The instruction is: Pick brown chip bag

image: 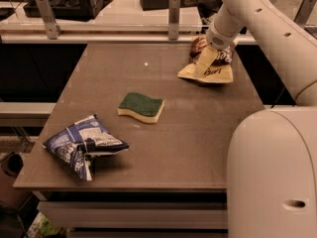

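The brown chip bag [214,71] lies at the table's far right, its dark brown top toward the back and its pale tan lower half toward me. My gripper [207,59] comes down from the upper right and sits right on the bag, over its middle. The wrist hides part of the bag's dark top. The bag rests on the table surface.
A green and yellow sponge [141,107] lies mid-table. A crumpled blue-and-white bag [83,146] lies near the front left corner. The grey table [188,133] has a rail with posts [174,10] behind it. My white arm body [272,172] fills the lower right.
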`<action>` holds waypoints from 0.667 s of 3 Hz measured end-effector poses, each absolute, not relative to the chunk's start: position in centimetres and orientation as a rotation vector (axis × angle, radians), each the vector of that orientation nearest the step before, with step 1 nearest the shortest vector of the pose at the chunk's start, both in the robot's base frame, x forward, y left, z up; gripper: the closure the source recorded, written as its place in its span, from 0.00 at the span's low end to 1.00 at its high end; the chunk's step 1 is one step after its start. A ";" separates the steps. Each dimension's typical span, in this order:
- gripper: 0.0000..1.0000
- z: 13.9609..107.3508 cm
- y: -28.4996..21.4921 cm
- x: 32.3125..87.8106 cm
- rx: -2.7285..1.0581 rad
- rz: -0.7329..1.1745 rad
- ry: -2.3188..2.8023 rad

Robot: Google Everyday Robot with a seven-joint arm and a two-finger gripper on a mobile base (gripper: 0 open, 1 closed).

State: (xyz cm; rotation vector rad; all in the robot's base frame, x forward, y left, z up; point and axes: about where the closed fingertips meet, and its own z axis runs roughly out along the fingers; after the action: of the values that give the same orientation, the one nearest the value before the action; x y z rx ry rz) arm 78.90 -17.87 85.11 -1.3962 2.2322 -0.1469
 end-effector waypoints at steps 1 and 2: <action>0.19 83.9 -16.7 79.0 -1.398 -0.089 2.224; 0.41 83.9 -16.7 79.0 -1.398 -0.089 2.224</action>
State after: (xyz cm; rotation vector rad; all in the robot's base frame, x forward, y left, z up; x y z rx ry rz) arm 78.96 -16.72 83.95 -1.3984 2.2244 -0.0892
